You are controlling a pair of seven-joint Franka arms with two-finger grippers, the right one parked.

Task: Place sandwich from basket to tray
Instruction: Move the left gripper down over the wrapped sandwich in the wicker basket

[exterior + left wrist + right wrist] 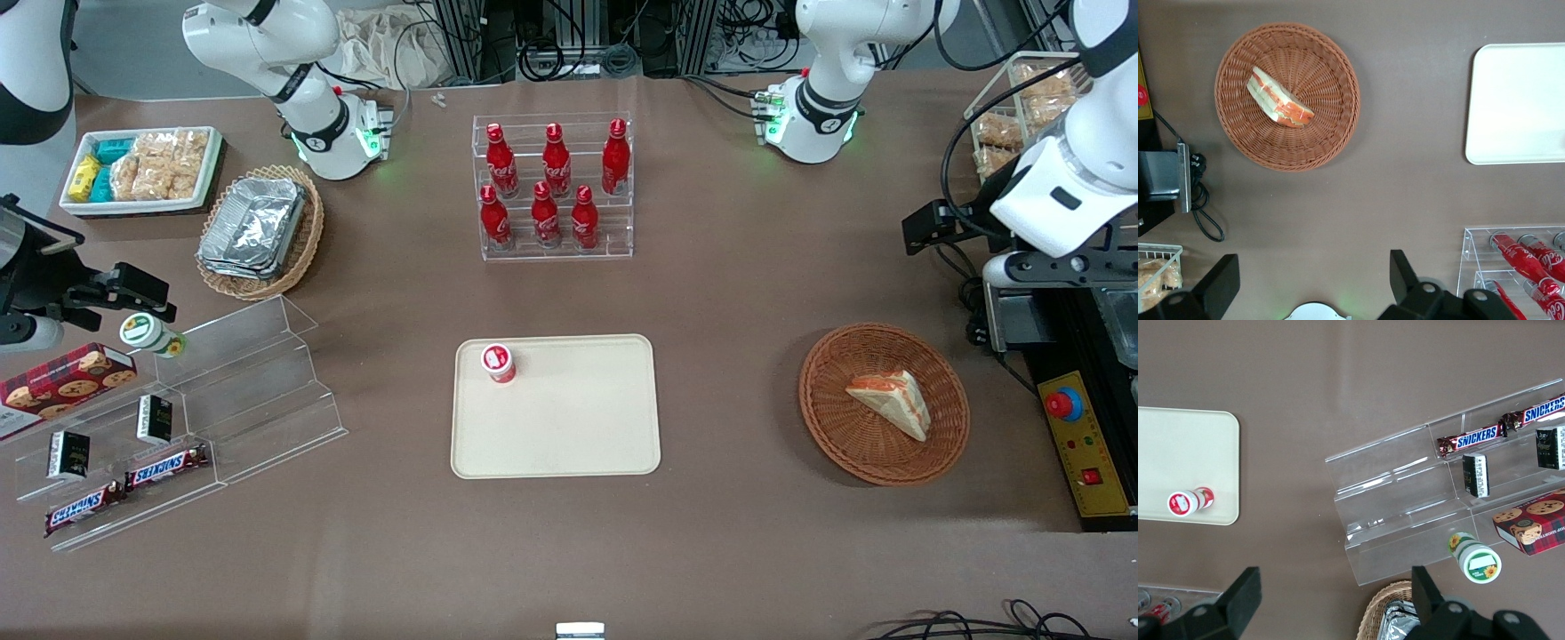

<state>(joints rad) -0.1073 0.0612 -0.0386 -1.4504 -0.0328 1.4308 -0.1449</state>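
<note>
Snickers bars (124, 492) lie on the lowest step of a clear stand (240, 391), closest to the front camera, toward the parked arm's end of the table (729, 293). Mid-table sits the tray (569, 436), with a small red-and-white cup (499, 363) standing on the corner farther from the camera. Toward the working arm's end is the basket (831, 427), and the sandwich (891, 403) lies inside it (its red-orange filling edge faces up), well apart from the tray. Farther from the camera than the tray, a clear rack (555, 244) carries six red bottles (545, 213).

High above the table, near the working arm's end and well clear of the basket, hangs the hand (1315, 287). Its two black fingers (1403, 275) are spread wide apart with nothing between them. In the wrist view the sandwich (1279, 99) rests in the basket (1331, 133), untouched.
</note>
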